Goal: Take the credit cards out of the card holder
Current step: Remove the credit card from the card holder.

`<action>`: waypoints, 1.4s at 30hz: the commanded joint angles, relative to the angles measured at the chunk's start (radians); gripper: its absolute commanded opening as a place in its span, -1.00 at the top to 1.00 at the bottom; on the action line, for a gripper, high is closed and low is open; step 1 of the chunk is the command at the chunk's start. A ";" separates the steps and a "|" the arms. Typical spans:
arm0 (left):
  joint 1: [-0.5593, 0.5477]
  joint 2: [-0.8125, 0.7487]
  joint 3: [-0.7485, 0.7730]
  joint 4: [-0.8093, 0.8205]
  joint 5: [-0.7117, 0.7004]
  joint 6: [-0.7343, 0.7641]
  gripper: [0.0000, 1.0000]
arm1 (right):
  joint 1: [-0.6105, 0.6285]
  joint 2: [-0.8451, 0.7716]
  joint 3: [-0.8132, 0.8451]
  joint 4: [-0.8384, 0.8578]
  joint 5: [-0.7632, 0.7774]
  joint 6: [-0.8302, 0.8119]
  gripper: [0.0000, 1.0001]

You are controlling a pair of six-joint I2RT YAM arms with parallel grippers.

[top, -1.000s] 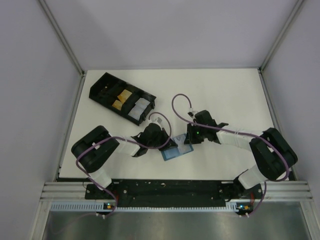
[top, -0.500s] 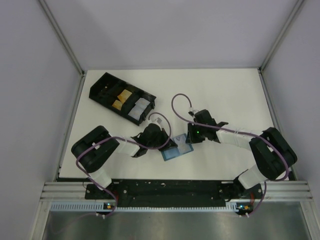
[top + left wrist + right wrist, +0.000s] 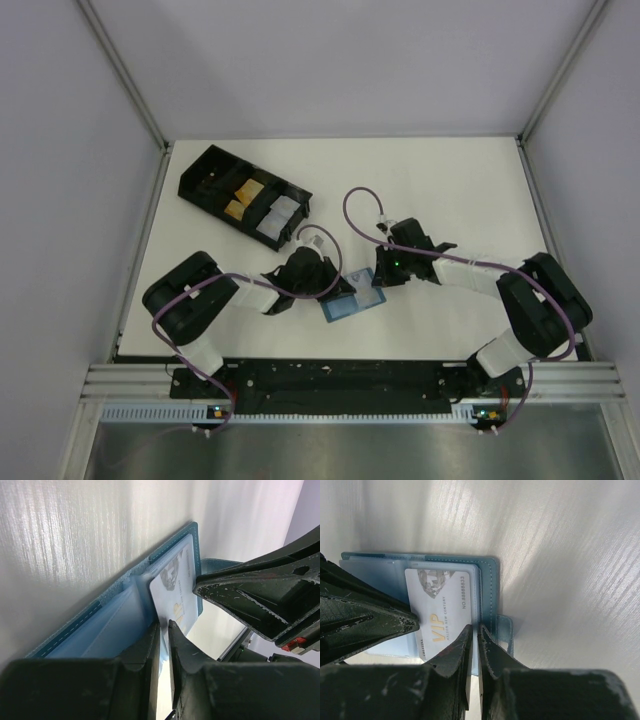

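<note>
The blue card holder (image 3: 352,302) lies open on the white table between both arms. In the right wrist view its stitched cover (image 3: 490,580) and small tab (image 3: 506,630) show. A white credit card (image 3: 442,610) marked VIP sticks partway out of the right pocket. My left gripper (image 3: 163,626) has its jaws closed on the near corner of that credit card (image 3: 172,587). My right gripper (image 3: 475,630) pinches the pale inner panel at the holder's right edge. The two grippers (image 3: 335,285) (image 3: 378,277) face each other closely over the holder.
A black compartmented tray (image 3: 205,175) stands at the back left, with gold and pale items in its sections. White walls and metal posts enclose the table. The arm cables loop above the holder.
</note>
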 commanded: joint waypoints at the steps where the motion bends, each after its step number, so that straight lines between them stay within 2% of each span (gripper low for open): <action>1: 0.001 -0.002 -0.006 0.085 0.012 -0.004 0.67 | 0.006 0.018 -0.009 0.013 -0.065 -0.001 0.87; 4: 0.002 0.003 0.002 0.090 0.019 -0.007 0.76 | 0.006 0.020 -0.014 0.010 -0.055 0.000 0.88; 7: 0.002 -0.003 0.000 0.091 0.019 -0.007 0.99 | 0.006 0.024 -0.017 -0.004 -0.019 -0.005 0.89; 22: 0.014 -0.100 -0.103 0.031 0.002 -0.019 1.00 | 0.004 0.086 -0.001 -0.074 0.100 0.000 1.00; 35: 0.071 -0.203 -0.192 -0.039 0.022 0.030 1.00 | 0.004 0.035 0.019 -0.077 0.085 -0.005 1.00; 42: 0.088 -0.272 -0.268 0.022 0.077 0.071 1.00 | 0.004 -0.020 0.049 -0.086 0.071 -0.017 0.95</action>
